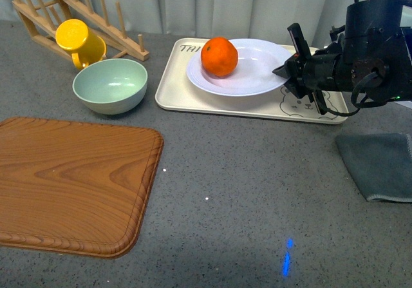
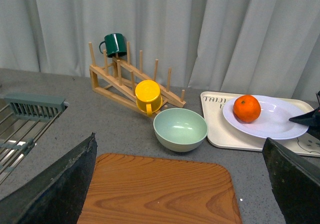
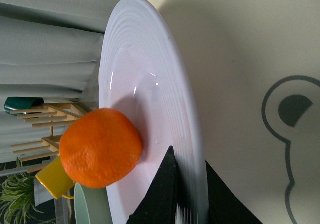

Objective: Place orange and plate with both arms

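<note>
my left gripper (image 2: pixel 180 138) hung spread and empty, well back from the tray (image 1: pixel 168 89). the orange (image 1: pixel 219 57) sat on the plate (image 1: pixel 254 85), round and likely to roll. the plate looked stiff, slick, breakable; its ridged rim seemed the hold. my right gripper (image 1: pixel 288 66) straddled that rim, clenched on it.

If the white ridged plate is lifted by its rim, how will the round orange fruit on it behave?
Likely to roll: the round orange fruit sits loose, off-centre on the smooth, shallow white ridged plate. The raised rim may stop it if any tilt stays small. Its dimpled skin suggests some grip.
</note>
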Available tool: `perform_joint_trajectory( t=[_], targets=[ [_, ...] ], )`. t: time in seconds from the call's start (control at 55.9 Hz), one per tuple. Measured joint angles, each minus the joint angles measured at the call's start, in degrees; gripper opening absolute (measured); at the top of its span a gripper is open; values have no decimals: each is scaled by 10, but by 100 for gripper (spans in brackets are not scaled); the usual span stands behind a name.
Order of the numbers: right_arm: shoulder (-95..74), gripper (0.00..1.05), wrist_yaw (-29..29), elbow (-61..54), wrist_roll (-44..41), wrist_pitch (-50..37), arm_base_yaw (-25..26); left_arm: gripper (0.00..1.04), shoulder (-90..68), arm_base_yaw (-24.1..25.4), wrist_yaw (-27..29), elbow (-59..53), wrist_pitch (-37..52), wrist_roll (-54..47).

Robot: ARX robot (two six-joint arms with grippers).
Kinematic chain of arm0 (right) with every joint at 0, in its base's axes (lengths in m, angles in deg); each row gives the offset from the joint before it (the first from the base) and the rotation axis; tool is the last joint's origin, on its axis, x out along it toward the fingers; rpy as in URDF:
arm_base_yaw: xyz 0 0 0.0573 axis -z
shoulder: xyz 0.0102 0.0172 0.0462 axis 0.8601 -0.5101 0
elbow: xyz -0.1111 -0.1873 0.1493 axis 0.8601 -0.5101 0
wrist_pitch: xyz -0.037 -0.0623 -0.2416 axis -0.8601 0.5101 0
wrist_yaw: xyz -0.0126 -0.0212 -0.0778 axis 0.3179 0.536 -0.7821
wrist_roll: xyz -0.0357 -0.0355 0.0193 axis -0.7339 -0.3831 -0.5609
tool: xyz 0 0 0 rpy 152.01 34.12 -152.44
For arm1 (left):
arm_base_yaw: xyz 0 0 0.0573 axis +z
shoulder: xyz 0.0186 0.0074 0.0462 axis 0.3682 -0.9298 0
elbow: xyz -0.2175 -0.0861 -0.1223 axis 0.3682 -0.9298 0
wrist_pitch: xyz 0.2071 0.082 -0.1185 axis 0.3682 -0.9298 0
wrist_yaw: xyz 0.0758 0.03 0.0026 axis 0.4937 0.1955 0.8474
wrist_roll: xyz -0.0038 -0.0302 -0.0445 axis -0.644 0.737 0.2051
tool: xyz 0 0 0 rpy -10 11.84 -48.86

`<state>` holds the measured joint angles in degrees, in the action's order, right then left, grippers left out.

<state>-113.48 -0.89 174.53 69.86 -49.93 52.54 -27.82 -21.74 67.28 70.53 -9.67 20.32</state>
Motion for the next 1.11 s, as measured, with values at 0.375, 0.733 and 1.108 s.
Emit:
perform_joint_trajectory(
  t=[0.375, 0.733, 1.108],
  targets=[
    [-5, 39, -9, 14, -39, 41, 7, 98, 0, 0, 0, 0, 0, 0],
    [127, 94, -39, -81, -117, 53, 31, 98, 0, 0, 0, 0, 0, 0],
    [476, 96, -318, -410, -472, 18, 38, 98, 0, 0, 0, 0, 0, 0]
  ],
)
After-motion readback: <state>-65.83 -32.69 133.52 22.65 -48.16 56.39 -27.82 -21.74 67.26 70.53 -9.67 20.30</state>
